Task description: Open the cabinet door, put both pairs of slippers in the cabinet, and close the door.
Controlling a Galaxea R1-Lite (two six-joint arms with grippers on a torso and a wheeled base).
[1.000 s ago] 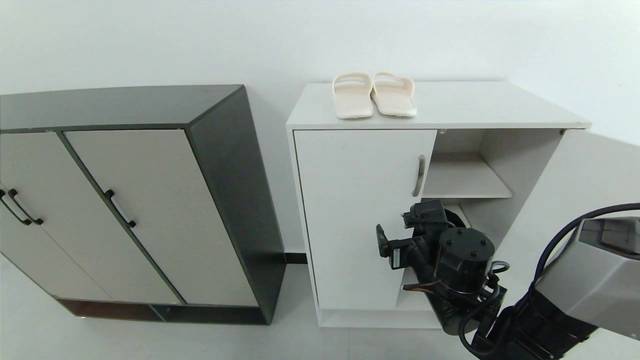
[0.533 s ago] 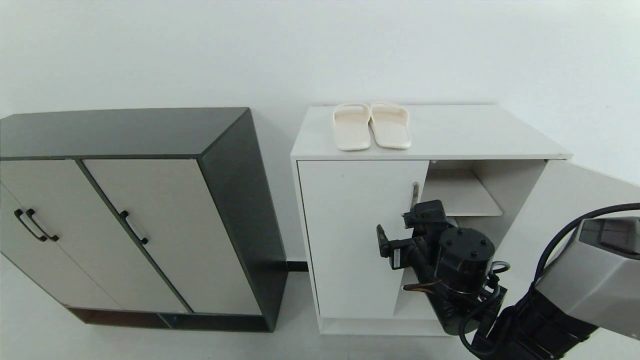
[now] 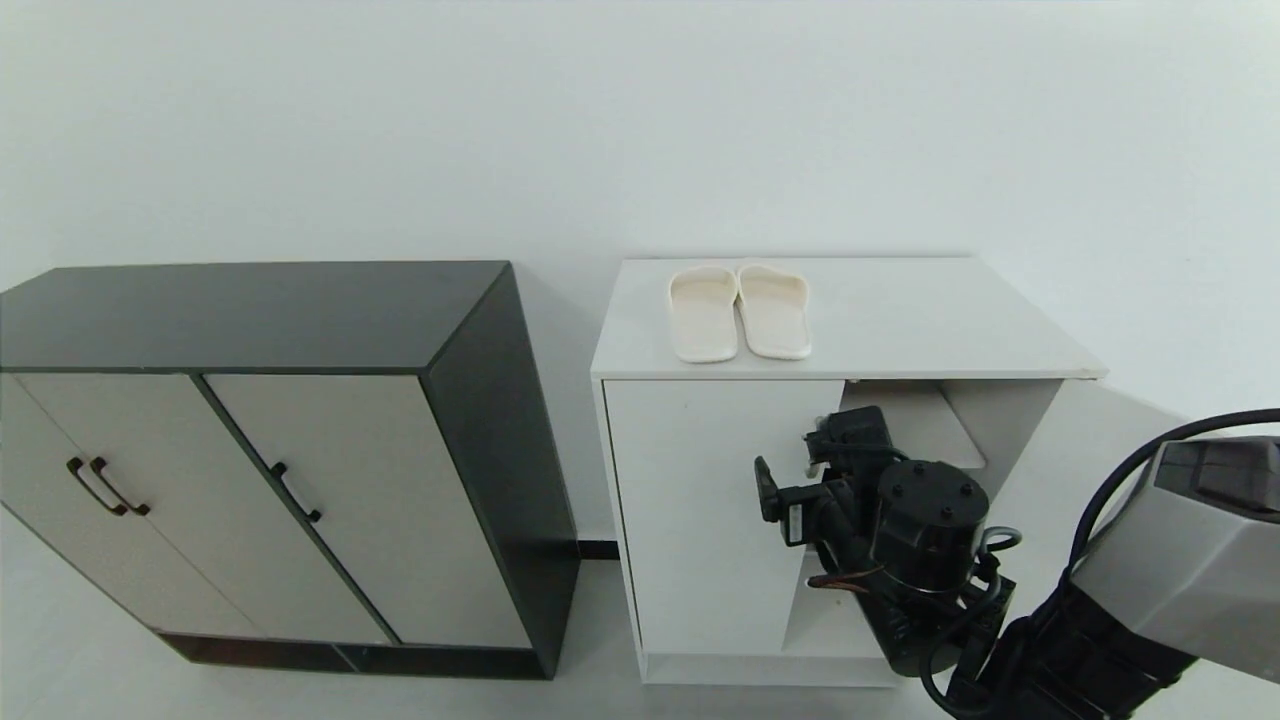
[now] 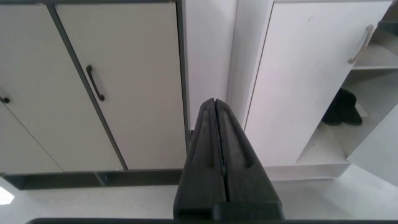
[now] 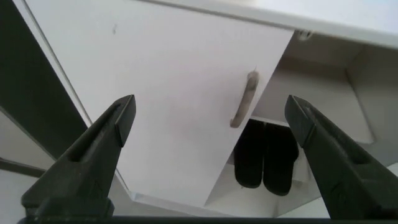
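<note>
A cream pair of slippers [image 3: 738,312] lies on top of the white cabinet [image 3: 900,330]. The cabinet's right side stands open, with its shelf [image 3: 925,425] showing, and its left door [image 3: 700,500] is closed. A black pair of slippers [image 5: 266,165] sits on the cabinet's bottom shelf, also seen in the left wrist view [image 4: 344,107]. My right gripper [image 5: 211,118] is open in front of the closed door's handle [image 5: 244,99], apart from it. My left gripper [image 4: 214,107] is shut on nothing, low between the two cabinets.
A dark cabinet [image 3: 250,315] with three pale doors and black handles [image 3: 295,492] stands left of the white one, with a narrow gap between them. The opened right door [image 3: 1120,440] swings out on the right. A plain white wall stands behind.
The whole head picture has shifted downward, so the camera has moved. The right arm keeps its place in that picture. The slippers have not moved on the cabinet.
</note>
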